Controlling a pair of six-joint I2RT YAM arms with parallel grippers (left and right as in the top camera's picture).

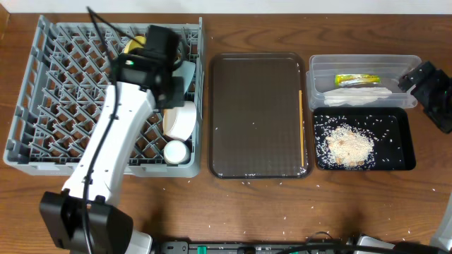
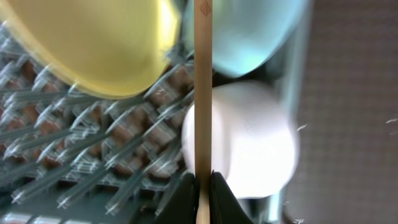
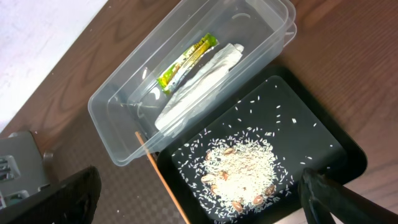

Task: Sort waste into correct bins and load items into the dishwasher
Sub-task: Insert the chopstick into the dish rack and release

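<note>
Where rice grains (image 1: 246,183) scatter — wooden table (image 1: 268,212)

- Overhead: straight down on brown wooden table (image 1: 233,212).
- Left wrist: close, along thin wooden chopstick (image 2: 203,93), over grey pegged plastic rack (image 2: 93,155).
- Right wrist: slanting down on clear plastic tub (image 3: 261,25), black rectangular tray (image 3: 323,143); overhead shares both.

Your left arm (image 1: 116,130) hung over the grey rack (image 1: 49,106); rice (image 1: 349,144) lay in the black tray (image 1: 399,154).
</note>
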